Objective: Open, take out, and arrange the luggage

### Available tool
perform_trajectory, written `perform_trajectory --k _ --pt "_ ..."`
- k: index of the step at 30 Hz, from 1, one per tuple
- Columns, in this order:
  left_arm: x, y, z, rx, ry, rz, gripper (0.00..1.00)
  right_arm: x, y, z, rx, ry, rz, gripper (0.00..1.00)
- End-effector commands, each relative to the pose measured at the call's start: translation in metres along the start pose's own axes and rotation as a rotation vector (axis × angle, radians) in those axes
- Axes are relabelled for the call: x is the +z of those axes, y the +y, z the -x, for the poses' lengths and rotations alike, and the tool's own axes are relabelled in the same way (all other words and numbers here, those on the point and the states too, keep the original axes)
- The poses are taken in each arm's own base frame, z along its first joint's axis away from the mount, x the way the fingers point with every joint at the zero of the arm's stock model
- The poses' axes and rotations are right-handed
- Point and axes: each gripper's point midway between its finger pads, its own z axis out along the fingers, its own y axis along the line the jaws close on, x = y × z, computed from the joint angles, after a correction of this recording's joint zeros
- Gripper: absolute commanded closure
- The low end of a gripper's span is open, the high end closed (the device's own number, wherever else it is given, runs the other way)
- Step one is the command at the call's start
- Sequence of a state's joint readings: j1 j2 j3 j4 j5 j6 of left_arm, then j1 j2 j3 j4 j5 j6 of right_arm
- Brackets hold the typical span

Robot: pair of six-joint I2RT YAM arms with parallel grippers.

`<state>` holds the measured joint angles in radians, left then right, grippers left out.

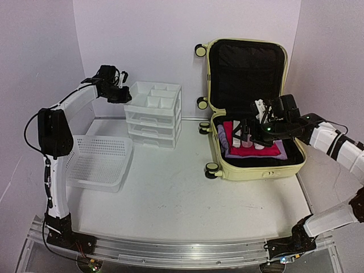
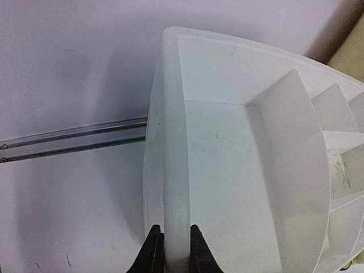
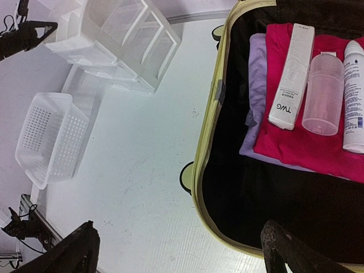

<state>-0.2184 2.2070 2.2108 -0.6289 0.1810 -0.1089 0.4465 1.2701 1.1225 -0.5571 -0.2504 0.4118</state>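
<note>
Unpacking stage: holding right gripper [image 3: 179, 233] wide open, empty, over open luggage [image 1: 250, 170]; clamping rim of drawer unit [image 2: 227, 170] in left gripper [image 2: 174, 253]; next, reach forward, lower, close across box [image 3: 291, 74].

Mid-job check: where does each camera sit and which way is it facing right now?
Top external: above and behind the arm bases, looking down at luggage, drawer unit and basket; both arms show.
Left wrist: on the left arm, looking along the left pincer, clamped on the drawer unit's rim.
Right wrist: above the open luggage, looking down at clothes and bottles; open right pincer at the bottom edge.
Shared: top and right wrist both show luggage, drawer unit, basket.
</note>
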Motion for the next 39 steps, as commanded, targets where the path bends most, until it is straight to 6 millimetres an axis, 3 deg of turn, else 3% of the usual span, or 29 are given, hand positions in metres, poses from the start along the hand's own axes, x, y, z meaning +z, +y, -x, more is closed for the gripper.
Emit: perform_trajectory --k 1,9,17,22,25,28,32,34,39 --pt "-0.048 -0.057 0.011 0.026 -0.014 -0.228 0.95 0.002 0.004 0.006 -0.014 -0.013 0.017 0.02" --pt "-0.088 -0.106 -0.029 0.205 0.040 -0.517 1.00 0.013 0.007 0.005 0.027 0.023 0.042 0.02" --pt "-0.127 -0.158 -0.044 0.388 -0.017 -0.816 1.00 0.047 0.020 0.033 0.221 0.088 0.175 0.02" --pt "-0.137 -0.179 -0.051 0.414 -0.021 -0.905 1.00 0.074 0.047 0.051 0.300 0.152 0.348 0.23" --pt "-0.144 -0.189 -0.057 0.445 -0.030 -0.947 1.00 0.091 0.051 0.056 0.339 0.176 0.398 0.40" --pt "-0.149 -0.193 -0.061 0.473 -0.050 -0.966 1.00 0.111 0.055 0.055 0.395 0.251 0.476 0.71" --pt "-0.158 -0.197 -0.058 0.504 -0.096 -0.992 1.00 0.129 0.060 0.048 0.453 0.309 0.568 0.94" --pt "-0.160 -0.198 -0.058 0.512 -0.115 -1.000 1.00 0.134 0.070 0.041 0.453 0.347 0.617 1.00" --pt "-0.162 -0.200 -0.058 0.505 -0.126 -1.021 1.00 0.141 0.092 0.028 0.441 0.384 0.707 1.00"
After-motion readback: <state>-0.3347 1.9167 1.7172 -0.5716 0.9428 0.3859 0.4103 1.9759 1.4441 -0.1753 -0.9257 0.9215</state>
